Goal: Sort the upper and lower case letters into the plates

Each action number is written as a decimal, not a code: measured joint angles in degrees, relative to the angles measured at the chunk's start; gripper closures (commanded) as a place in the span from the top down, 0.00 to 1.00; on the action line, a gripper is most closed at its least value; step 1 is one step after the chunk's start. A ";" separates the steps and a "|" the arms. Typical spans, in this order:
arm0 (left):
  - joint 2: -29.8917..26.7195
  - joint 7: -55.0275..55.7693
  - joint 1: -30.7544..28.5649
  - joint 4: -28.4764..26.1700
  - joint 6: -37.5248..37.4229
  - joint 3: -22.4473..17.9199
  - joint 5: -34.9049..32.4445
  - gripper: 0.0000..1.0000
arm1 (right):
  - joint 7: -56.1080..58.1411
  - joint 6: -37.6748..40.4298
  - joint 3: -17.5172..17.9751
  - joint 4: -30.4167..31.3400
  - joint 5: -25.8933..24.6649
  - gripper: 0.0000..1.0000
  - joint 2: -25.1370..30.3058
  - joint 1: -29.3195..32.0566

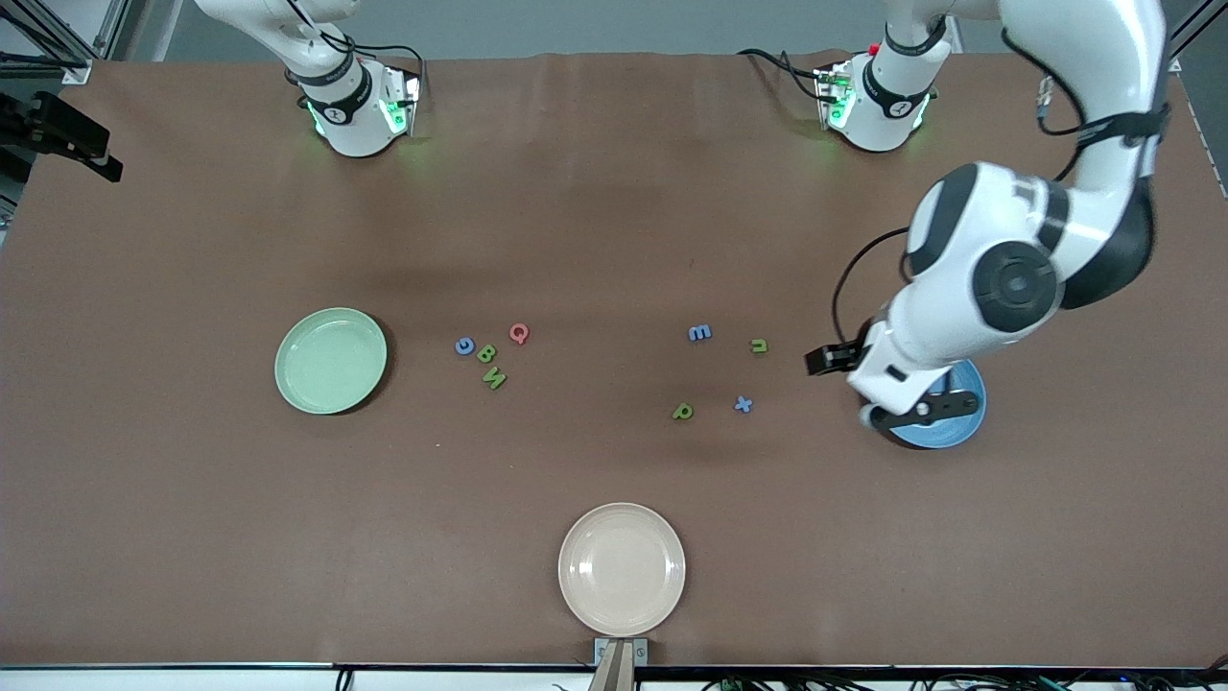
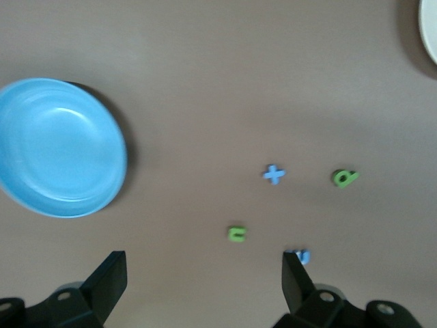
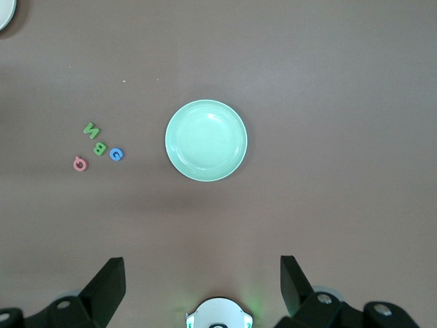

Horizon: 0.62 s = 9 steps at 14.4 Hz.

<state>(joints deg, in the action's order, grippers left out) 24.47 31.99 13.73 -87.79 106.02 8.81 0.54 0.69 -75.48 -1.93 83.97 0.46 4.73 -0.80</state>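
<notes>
Green capital N [image 1: 494, 378] is laid tilted beside B [image 1: 486, 353], G [image 1: 464, 345] and Q [image 1: 518, 333], near the pale green plate [image 1: 331, 361]. Lowercase letters are scattered toward the blue plate [image 1: 962, 422], overhung by the left gripper [image 2: 203, 273], fingers spread, empty. The right gripper [image 3: 202, 273], fingers apart, is held high over the worktop [image 1: 614, 192].

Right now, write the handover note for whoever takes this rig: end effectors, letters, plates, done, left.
Left end effector: open, empty, up over the table beside the blue plate.
Right end effector: open, empty, waiting high above the table.
Capitals G, B, N and Q lie clustered on the table beside the green plate.
Lowercase m, n, x and p lie loose toward the blue plate.
Done: nothing; all three plates are empty.
Left: all eight letters. Guess: capitals to green, lowercase to blue.
</notes>
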 measured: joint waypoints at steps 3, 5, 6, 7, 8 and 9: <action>4.30 5.41 3.25 -0.76 6.96 -0.02 -0.61 1.00 | 0.00 -0.45 -0.12 0.45 0.72 1.00 -3.36 -0.02; 7.38 8.28 4.82 -1.37 11.04 -0.02 -2.44 1.00 | 0.02 -2.44 -0.21 0.72 0.85 1.00 -7.03 -0.03; 8.66 9.16 5.52 -1.91 13.25 -0.01 -3.50 1.00 | 0.03 -3.07 -0.18 0.80 0.85 1.00 -9.42 -0.09; 9.64 10.10 6.02 -2.67 15.36 -0.01 -4.33 1.00 | 0.05 -3.92 -0.16 0.82 0.85 1.00 -11.93 -0.32; 10.46 11.05 6.32 -3.35 17.10 -0.01 -4.71 1.00 | 0.01 -5.32 -0.13 0.86 0.85 1.00 -14.09 -0.78; 11.22 11.87 6.42 -3.89 18.33 -0.02 -4.90 1.00 | -0.53 -7.09 -0.12 1.10 0.85 1.00 -15.64 -1.45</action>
<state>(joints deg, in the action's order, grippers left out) 35.69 43.86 20.16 -91.68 124.35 8.79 -4.36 0.15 -82.57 -2.05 85.07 1.32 -10.91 -2.24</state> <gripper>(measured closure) 0.000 0.000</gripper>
